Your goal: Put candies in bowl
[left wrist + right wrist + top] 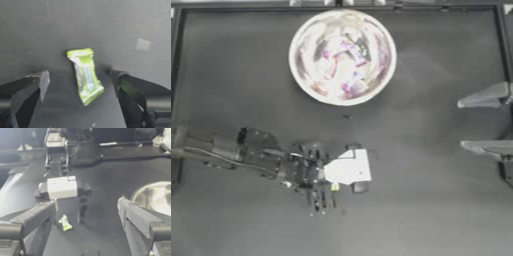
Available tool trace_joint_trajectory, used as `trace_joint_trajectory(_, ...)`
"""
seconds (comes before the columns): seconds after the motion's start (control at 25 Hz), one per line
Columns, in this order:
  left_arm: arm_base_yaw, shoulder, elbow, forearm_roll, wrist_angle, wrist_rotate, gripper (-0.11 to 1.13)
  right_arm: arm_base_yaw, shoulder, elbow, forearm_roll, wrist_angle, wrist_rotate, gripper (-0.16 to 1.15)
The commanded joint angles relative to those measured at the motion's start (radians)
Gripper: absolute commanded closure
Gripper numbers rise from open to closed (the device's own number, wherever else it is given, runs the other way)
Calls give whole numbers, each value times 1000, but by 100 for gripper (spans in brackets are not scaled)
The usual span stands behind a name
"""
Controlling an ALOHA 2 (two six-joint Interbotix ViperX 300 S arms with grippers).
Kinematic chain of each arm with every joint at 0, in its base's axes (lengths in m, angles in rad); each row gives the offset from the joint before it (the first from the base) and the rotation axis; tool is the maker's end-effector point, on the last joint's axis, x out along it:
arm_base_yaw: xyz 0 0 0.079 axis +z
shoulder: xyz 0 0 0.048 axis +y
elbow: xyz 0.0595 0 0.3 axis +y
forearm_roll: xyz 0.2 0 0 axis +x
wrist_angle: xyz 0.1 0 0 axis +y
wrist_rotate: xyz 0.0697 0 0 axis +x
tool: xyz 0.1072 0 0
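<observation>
The silver bowl (304, 75) stands at the table's far middle, and pink, purple and white candies (343, 55) lie inside it among reflections. A yellow-green candy (85, 75) lies on the table. My left gripper (80, 82) hovers over it, open, one jaw on each side and neither touching it. From above, the candy (334, 186) shows as a small speck at the near edge of the left gripper (357, 168). My right gripper (471, 122) waits open at the right edge. Its view shows the candy (65, 223) and the bowl (153, 195).
The left arm (244, 155) stretches in from the left edge across the near middle of the table. A raised table border (338, 7) runs along the far edge behind the bowl.
</observation>
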Motion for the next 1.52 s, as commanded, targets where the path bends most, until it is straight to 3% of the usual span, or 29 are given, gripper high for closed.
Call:
trace_joint_trajectory(0.04, 9, -9, -40, -58, -8, 52, 12, 3, 6, -11, 3, -9, 0, -3)
trace_joint_trajectory(0.12, 12, 3, -49, -75, 0, 80, 32, 5, 6, -11, 2, -8, 0, -3)
trace_joint_trajectory(0.24, 12, 6, -58, -80, 21, 110, 71, 15, 6, -12, 3, -9, 0, -3)
trace_joint_trajectory(0.32, 9, 0, -64, -80, 41, 126, 83, 20, 6, -12, 3, -9, 0, -3)
trace_joint_trajectory(0.56, 8, -66, -94, -66, 80, 149, 75, 20, 6, -12, 3, -17, 0, -2)
trace_joint_trajectory(0.92, 55, -225, -103, 57, 83, 158, 75, 23, 6, -12, 3, -20, 2, -2)
trace_joint_trajectory(1.08, 127, -291, -104, 117, 78, 181, 75, 21, 8, -11, 3, -21, 3, -2)
trace_joint_trajectory(1.52, 405, -302, -104, 121, -55, 350, 74, 23, 38, -17, 3, -52, 5, -2)
